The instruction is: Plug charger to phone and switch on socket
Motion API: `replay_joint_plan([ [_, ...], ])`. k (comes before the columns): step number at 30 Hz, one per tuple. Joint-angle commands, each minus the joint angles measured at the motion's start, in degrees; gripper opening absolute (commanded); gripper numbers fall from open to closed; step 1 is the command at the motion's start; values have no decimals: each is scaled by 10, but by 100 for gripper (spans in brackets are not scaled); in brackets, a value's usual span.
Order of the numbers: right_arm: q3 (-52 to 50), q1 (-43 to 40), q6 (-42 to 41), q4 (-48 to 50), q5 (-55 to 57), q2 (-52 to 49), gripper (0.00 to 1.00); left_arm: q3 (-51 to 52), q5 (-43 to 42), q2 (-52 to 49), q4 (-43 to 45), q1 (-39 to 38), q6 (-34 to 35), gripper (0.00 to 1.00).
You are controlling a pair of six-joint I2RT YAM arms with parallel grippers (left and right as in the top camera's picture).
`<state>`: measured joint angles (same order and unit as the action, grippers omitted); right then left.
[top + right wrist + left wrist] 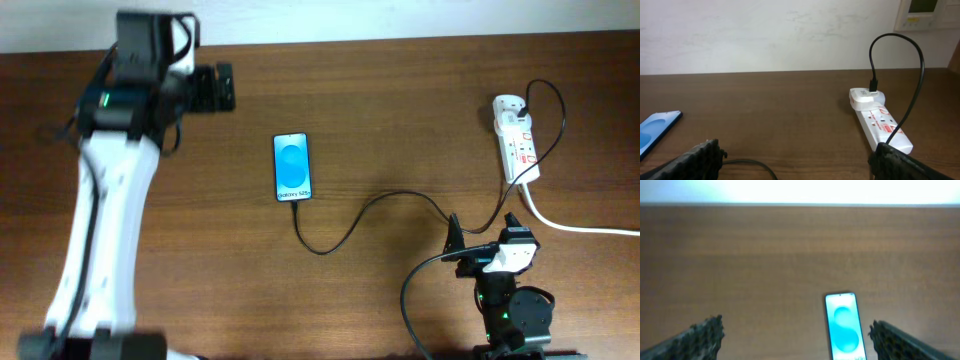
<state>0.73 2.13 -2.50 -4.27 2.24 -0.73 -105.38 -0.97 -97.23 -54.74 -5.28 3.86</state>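
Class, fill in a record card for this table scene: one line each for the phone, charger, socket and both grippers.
phone: flat on table, blue screen lit
charger: black cable from the socket's adapter to the phone's near edge; seating unclear
socket: white strip, right side; switch state unreadable
left gripper: open, empty, apart from phone
right gripper: open, empty, near the cable

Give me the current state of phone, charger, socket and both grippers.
phone: lying flat, screen lit, charger tip at its bottom edge, looks plugged in.
charger: slack, other end in the white adapter on the socket.
socket: adapter seated; switch position too small to tell.
left gripper: open, empty.
right gripper: open, empty.
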Motion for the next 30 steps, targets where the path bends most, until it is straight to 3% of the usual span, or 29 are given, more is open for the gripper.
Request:
replay_joint_plan([
  [1, -4, 1, 4, -3, -3, 5, 98, 180, 36, 138, 89, 5, -9, 99],
  [6, -4, 1, 4, -3, -3, 5, 98, 418, 38, 299, 258, 25, -12, 99],
  [11, -4, 1, 4, -3, -3, 5, 98, 632, -48, 471, 419, 48, -144, 99],
  [16, -4, 1, 4, -3, -3, 5, 98, 815, -48, 624, 581, 48, -176, 99],
  [26, -4, 1, 4, -3, -3, 5, 98, 1045, -35, 845, 662, 52, -207, 99],
  [30, -4, 1, 4, -3, -3, 5, 98, 1049, -24, 889, 599, 52, -207, 99],
])
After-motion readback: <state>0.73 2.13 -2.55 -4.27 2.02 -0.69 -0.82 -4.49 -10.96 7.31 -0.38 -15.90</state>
